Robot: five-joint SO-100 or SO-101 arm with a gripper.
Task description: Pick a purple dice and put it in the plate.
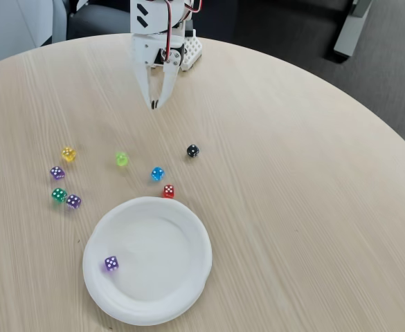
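1. Nearest you, the plate (pixel 154 304) holds the purple dice (pixel 111 263) at its 9 o'clock side, inside the rim.
2. Beyond the rim at 12 o'clock sits a red die (pixel 168 191), touching the plate edge, with a blue die (pixel 157 173) just behind it.
3. At 10 o'clock you see two lilac dice (pixel 73 201), apart from each other.
4. Farthest, your gripper (pixel 155 105) hangs above the table (pixel 306 207), tips pinched together, carrying nothing.

From my station the arm (pixel 162 21) ran off the top edge, so I saw nothing above its wrist. The table (pixel 292 207) was cut by the left, right and bottom edges — the dice pips were too small for me to count.
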